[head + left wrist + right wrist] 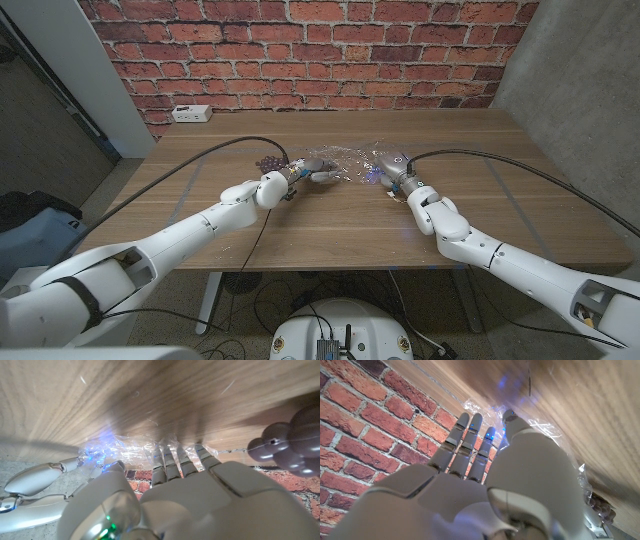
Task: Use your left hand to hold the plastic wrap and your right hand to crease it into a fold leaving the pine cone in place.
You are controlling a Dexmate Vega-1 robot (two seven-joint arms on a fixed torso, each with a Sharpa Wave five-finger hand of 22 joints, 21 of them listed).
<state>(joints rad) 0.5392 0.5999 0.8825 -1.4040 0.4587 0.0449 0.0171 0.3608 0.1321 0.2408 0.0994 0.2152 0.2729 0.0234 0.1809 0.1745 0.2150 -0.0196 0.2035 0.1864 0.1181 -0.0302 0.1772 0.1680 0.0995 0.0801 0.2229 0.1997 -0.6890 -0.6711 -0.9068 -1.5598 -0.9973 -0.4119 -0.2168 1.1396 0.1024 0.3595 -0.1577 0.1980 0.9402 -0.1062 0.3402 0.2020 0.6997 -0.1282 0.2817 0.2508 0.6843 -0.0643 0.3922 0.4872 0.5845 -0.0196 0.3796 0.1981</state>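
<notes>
Both hands press crinkled clear plastic wrap (pixel 355 160) on grained wooden table (pixel 330 230).

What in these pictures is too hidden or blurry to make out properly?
- Plastic wrap, head view: clear and small, so its edges and any fold cannot be told.
- Left hand, left wrist view: the hand's back hides whether its fingers grip the wrap.
- Bunch of grapes, left wrist view: blurred, cut off by the edge.
- Right hand, right wrist view: the hand's back hides its fingertips' contact.

No legible text, labels, brands or numbers — none anywhere
</notes>
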